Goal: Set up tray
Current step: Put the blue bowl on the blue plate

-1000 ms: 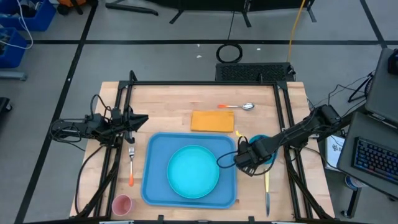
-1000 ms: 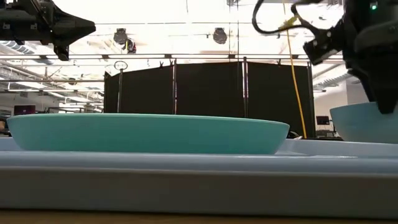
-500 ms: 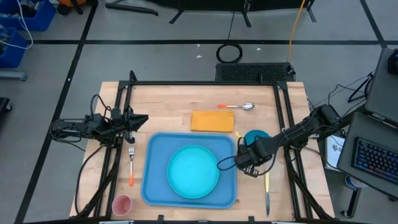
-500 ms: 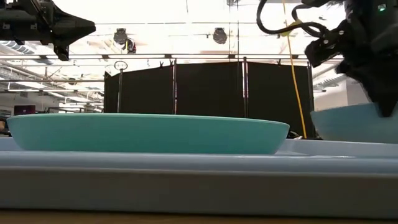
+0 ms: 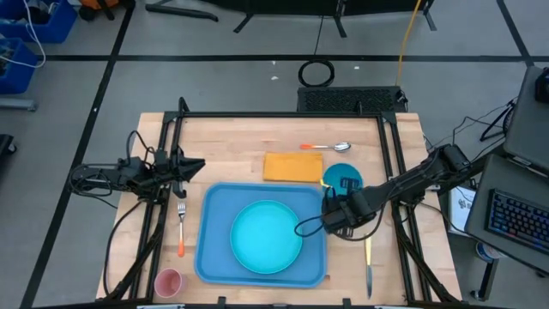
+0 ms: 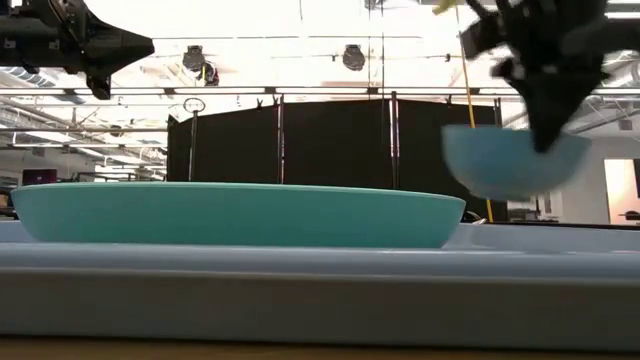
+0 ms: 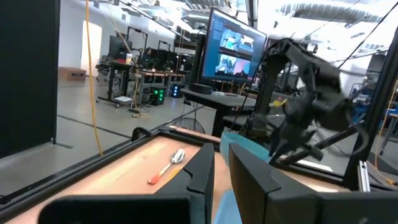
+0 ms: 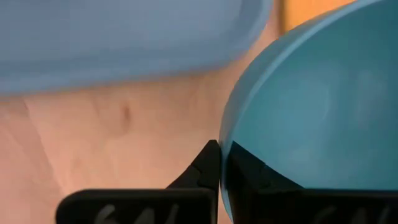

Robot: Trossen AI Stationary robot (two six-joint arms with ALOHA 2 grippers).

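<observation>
The blue tray (image 5: pixel 213 257) lies at the table's near middle with a round turquoise plate (image 5: pixel 266 234) resting flat in it. Just right of the tray's far right corner, my right gripper (image 5: pixel 336 204) is shut on a teal bowl (image 5: pixel 343 178), which hangs in the air in the low view (image 6: pixel 515 160). My left gripper (image 5: pixel 196 166) hovers high over the table's left side, slightly open with nothing between its fingers (image 7: pixel 221 168). My right gripper pinches the bowl's rim (image 8: pixel 225 140) on the bowl's near side, with one finger (image 8: pixel 208 165) outside the wall and one (image 8: pixel 252 177) inside. The fingers come slanting down from the table's right. The bowl hangs clear of the table, its opening up.
An orange napkin (image 5: pixel 293 167) and a spoon (image 5: pixel 330 148) lie beyond the tray. A fork (image 5: pixel 181 225) lies left of the tray and a pink cup (image 5: pixel 169 281) near its left near corner. A knife (image 5: pixel 369 262) lies right of the tray.
My right gripper has taken hold of the bowl's rim and risen. The bowl stood on the table right of the tray. It is now lifted clear and has moved toward the table's far edge and a little toward the left.
</observation>
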